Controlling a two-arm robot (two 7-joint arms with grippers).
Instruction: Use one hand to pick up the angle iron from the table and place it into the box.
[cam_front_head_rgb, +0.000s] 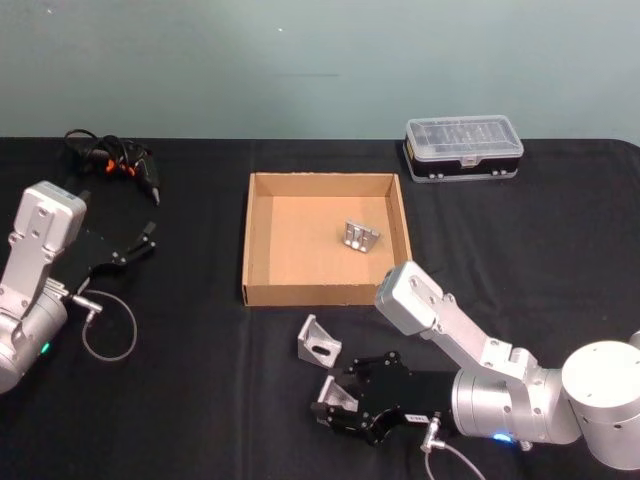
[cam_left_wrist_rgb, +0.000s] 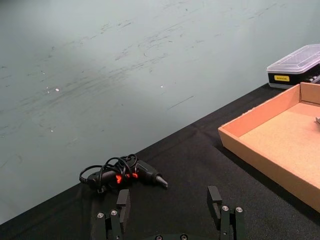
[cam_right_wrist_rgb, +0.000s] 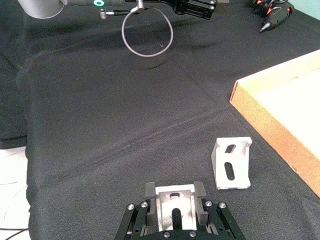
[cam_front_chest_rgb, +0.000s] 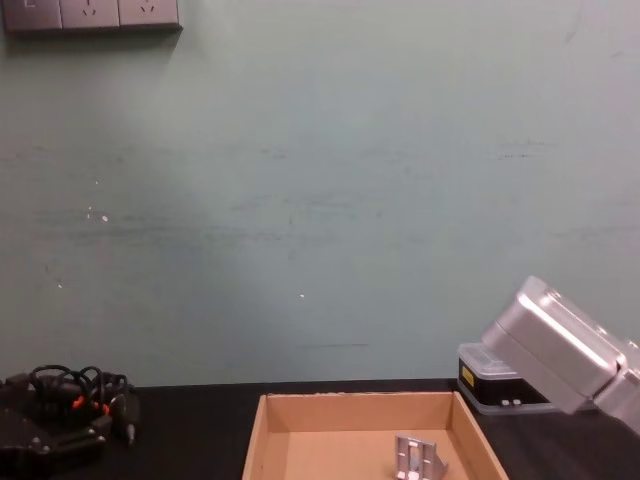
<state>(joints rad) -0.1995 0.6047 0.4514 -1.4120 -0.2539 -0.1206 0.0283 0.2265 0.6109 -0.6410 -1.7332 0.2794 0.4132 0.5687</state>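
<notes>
Right gripper (cam_front_head_rgb: 331, 399) is pinching one angle iron (cam_right_wrist_rgb: 174, 208) near the table's (cam_front_head_rgb: 200, 400) front edge; box (cam_front_head_rgb: 320, 295) is lying just beyond, toward the back edge; left gripper (cam_left_wrist_rgb: 169, 199) is idling wide open near the left edge.

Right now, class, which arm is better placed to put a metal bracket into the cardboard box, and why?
Right. The right gripper holds a bracket between its fingers, close in front of the box. The left gripper is open and empty, well off to the box's left.
</notes>
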